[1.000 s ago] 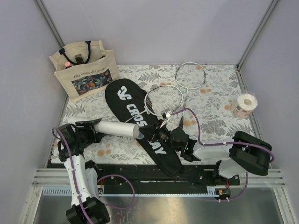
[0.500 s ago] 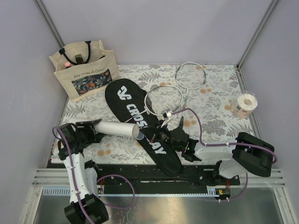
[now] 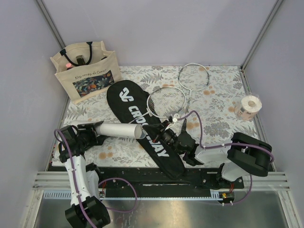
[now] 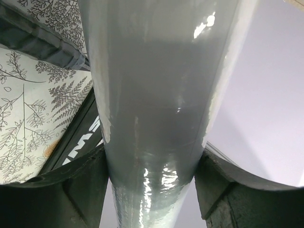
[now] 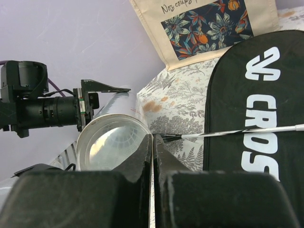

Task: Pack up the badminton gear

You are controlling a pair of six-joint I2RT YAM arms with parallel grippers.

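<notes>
So far: nothing looks packed yet, so I think the job has only just begun.
Cover: the black cover (image 3: 135,114) lies flat on the tabletop (image 3: 213,95), and I can see nothing going into it.
Rackets: the near racket (image 3: 166,101) has its round head just beside the cover and its thin shaft across it. The far racket (image 3: 196,76) lies farther back, out in the open.
Tube: the white tube (image 3: 118,129) is up off the tabletop and lies sideways in the air. Its open mouth points at the other arm.
Left claw: the left claw (image 3: 99,128) is spread wide around the tube's far end. One finger presses on each side and holds it up.
Right claw: the right claw (image 5: 152,142) is closed tight, right in front of the tube's mouth. The near racket's thin shaft lies well below its tips, so it is not pinched.
Left arm: bent low at the left edge, reaching toward the middle.
Right arm: stretched low across the cover's narrow end.
Left to do: most likely both rackets go into the cover, and the tube gets put away too.
Not in the job: the tote bag (image 3: 85,71) and the tape roll (image 3: 248,107).
</notes>
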